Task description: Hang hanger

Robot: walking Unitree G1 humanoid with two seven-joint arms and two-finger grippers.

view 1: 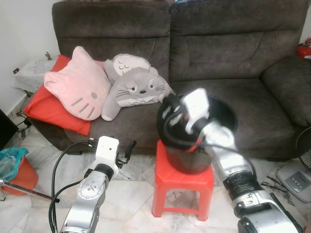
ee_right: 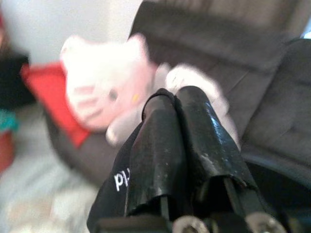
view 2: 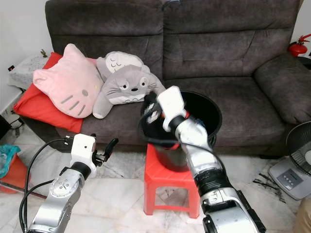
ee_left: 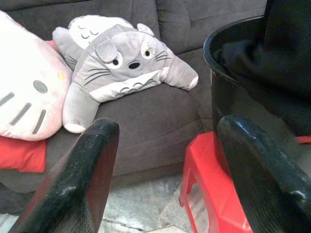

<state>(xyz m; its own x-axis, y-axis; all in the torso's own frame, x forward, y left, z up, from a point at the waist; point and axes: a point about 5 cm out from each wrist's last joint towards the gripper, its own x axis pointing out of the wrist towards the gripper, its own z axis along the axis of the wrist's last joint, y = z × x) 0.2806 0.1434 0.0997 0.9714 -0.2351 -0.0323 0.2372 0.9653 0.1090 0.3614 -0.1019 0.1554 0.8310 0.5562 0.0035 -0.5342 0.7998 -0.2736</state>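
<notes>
Right gripper (ee_right: 177, 104) is sitting above the black bucket (view 1: 226, 114) on the red stool (view 1: 167, 177), fingers pressed together on black fabric (ee_right: 116, 194); white lettering there, unreadable. Left gripper (ee_left: 165, 160) is hanging spread near the stool. Sofa (view 1: 218, 43) behind is carrying pink cushion (view 1: 77, 85) and grey plush (view 1: 133, 85). Can't identify a hanger.

Colours around the sofa and stool

A dark brown-grey sofa (view 1: 218, 53) is showing at the far side, carrying a pale pink cat-face cushion (view 1: 77, 83) with grey whiskers and a yellow nose, a grey-and-white plush (view 1: 133, 87) with dark whisker lines, and a bright red cushion (view 1: 51, 109) lying under the pink one at the left. Nearer, a glossy black bucket (view 1: 226, 119) is sitting on a bright red plastic stool (view 1: 182, 187), over white marbled floor tiles (view 1: 131, 204). Both silver arms are wearing white wrist blocks and black fingers (ee_left: 77, 184).
</notes>
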